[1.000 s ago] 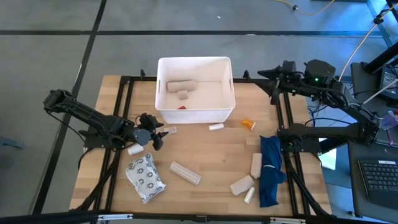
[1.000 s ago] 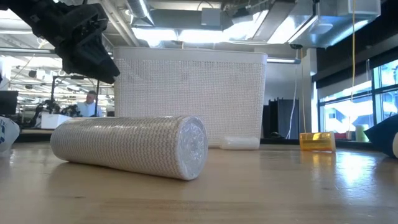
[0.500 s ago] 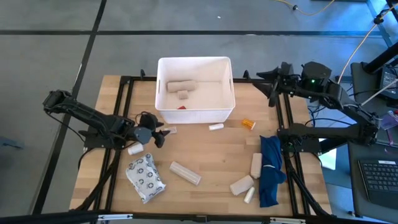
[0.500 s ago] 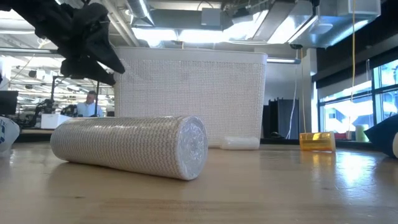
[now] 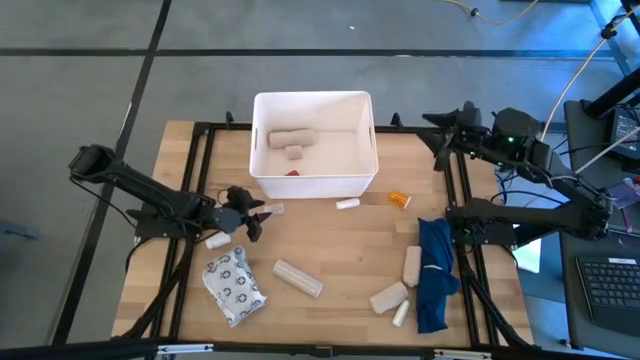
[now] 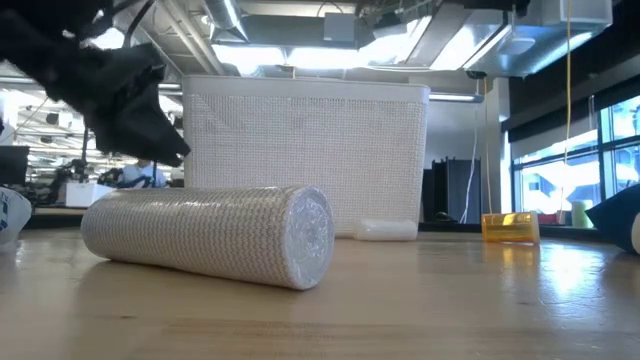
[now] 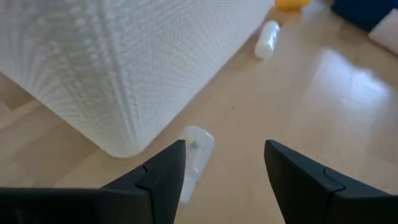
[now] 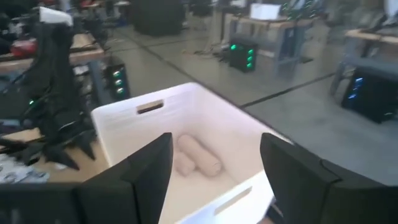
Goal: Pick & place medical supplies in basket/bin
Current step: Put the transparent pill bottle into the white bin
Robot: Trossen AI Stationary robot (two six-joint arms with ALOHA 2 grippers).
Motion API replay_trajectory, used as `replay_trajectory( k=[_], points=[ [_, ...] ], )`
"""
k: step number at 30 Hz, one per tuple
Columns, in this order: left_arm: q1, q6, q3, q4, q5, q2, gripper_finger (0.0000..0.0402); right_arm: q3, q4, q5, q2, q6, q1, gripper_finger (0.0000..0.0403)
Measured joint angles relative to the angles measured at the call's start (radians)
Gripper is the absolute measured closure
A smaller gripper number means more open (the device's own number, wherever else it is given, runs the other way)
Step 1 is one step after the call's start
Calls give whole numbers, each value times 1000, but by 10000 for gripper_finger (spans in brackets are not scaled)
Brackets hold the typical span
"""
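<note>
- High view: the left gripper [image 5: 252, 218] is recorded low over the worktop [image 5: 340, 260], just off the front left corner of the white bin [image 5: 314, 146], with its jaws parted and nothing between them.
- Left wrist view: a small clear tube [image 7: 194, 152] is seen lying on the worktop ahead of the spread fingers [image 7: 163, 180], just beside the bin's rounded corner; it is judged to be the item next in line.
- Risk: the tube lies close to the bin wall, so one finger may be jammed against the wall on approach and the bin shoved; this would be caused by too little room on that side.
- Risk: the tube is round and light, so it may be rolled or flicked away if only one finger is brought into contact first.
- Left arm: stretched from the left edge toward the bin, wrist held low and angled down at the worktop.
- Right gripper [image 5: 440, 140]: held high beside the bin's right rear corner, jaws parted and empty, looking down into the bin; this arm is judged to be waiting.
- Bin contents: two beige rolls [image 5: 292, 139] and a small red item are noted inside.
- Supplies left outside: grey ring-pattern packet [image 5: 234, 285], long wrapped roll [image 5: 298, 278], white tube [image 5: 347, 204], orange bottle [image 5: 399, 200], and beige rolls [image 5: 412, 264] beside the dark-blue cloth [image 5: 436, 272].
</note>
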Motion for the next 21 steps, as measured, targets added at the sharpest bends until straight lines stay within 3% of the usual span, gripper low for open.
replay_trajectory(
  k=[3, 9, 17, 21],
  points=[
    [15, 33, -82, 147, 2, 0, 203, 0, -1, 69, -19, 3, 0, 160],
    [24, 92, -188, 259, 7, 0, 208, 0, -1, 148, -50, 7, 0, 160],
    [58, 291, -232, 418, 6, 0, 208, 0, 7, 269, -57, 13, 0, 160],
    [103, 402, -232, 440, 64, 0, 208, 0, 7, 285, -56, 36, 0, 160]
  ],
)
